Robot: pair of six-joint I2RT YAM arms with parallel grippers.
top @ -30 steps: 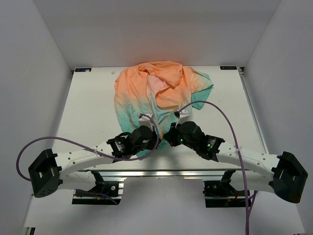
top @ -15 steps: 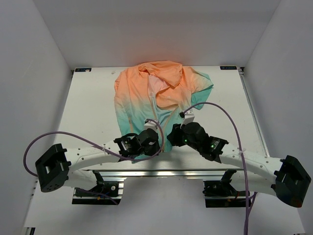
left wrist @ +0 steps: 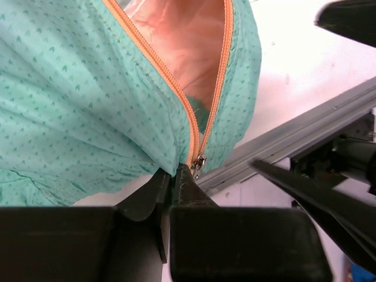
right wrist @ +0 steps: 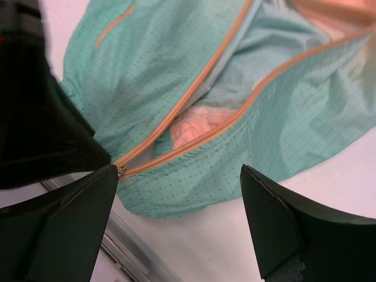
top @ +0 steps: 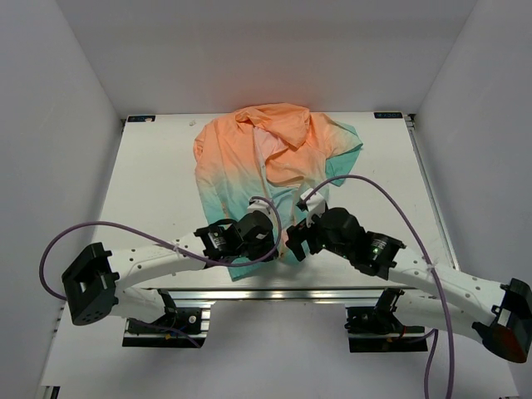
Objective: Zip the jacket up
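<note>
The jacket lies crumpled on the white table, peach-orange at the back and teal at the near hem. In the left wrist view my left gripper is shut on the teal hem of the jacket, just beside the metal slider at the foot of the orange zipper. Above the slider the two zipper sides spread apart over paler lining. My right gripper stands wide open over the jacket, nothing between its fingers; its left fingertip is beside the slider. Both grippers meet at the hem.
The hem reaches the table's near edge, where an aluminium rail runs. Purple cables loop over both arms. White walls close in the left, right and back. A small orange pocket zip shows on the teal fabric.
My right gripper has gone from shut to wide open, letting go at the zipper's foot, and its arm has drawn back to the right. The left gripper keeps its hold on the hem.
</note>
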